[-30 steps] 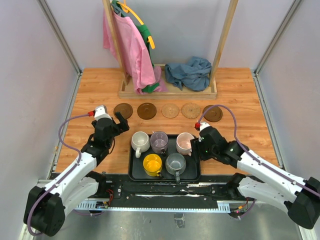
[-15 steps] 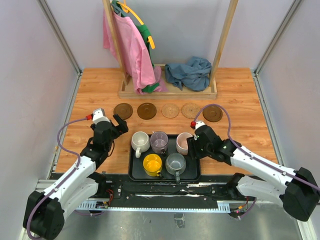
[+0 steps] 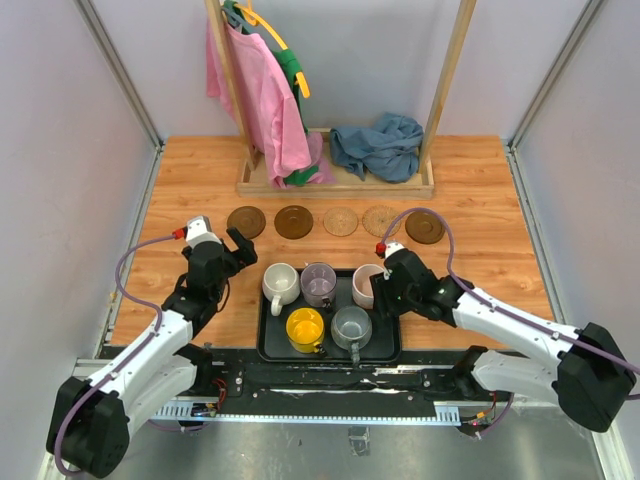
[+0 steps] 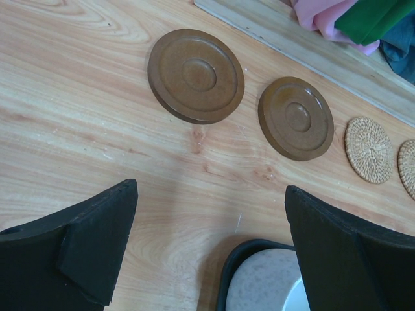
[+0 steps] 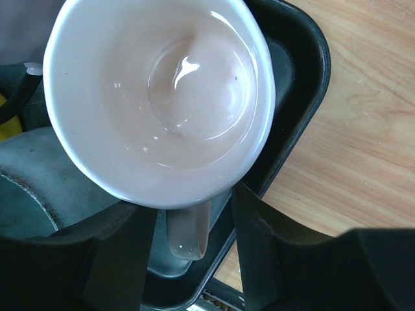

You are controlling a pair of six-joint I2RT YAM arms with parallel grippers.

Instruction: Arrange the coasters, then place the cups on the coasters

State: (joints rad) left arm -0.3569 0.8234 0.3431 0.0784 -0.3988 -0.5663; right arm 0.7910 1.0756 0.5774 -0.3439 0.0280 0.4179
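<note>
Moved leftward since earlier: right gripper (image 3: 377,291), now at pink cup (image 3: 365,282) on black tray (image 3: 387,346). Five coasters (image 3: 340,221) rowed beyond tray; left gripper (image 3: 242,252) left of tray.
Left wrist: jaws wide above desk (image 4: 97,129); two dark coasters (image 4: 196,76) beyond tray.
Right wrist: jaws part-open, flanking cup's handle (image 5: 188,234), gaps visible.

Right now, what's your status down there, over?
Left gripper open, hovering by the coasters. Right gripper open, astride the pink cup handle. All five cups in tray, coasters bare. Nothing in the way.

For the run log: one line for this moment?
right tool: open, astride pink cup handle | left tool: open, empty | coasters: five in row, bare
</note>
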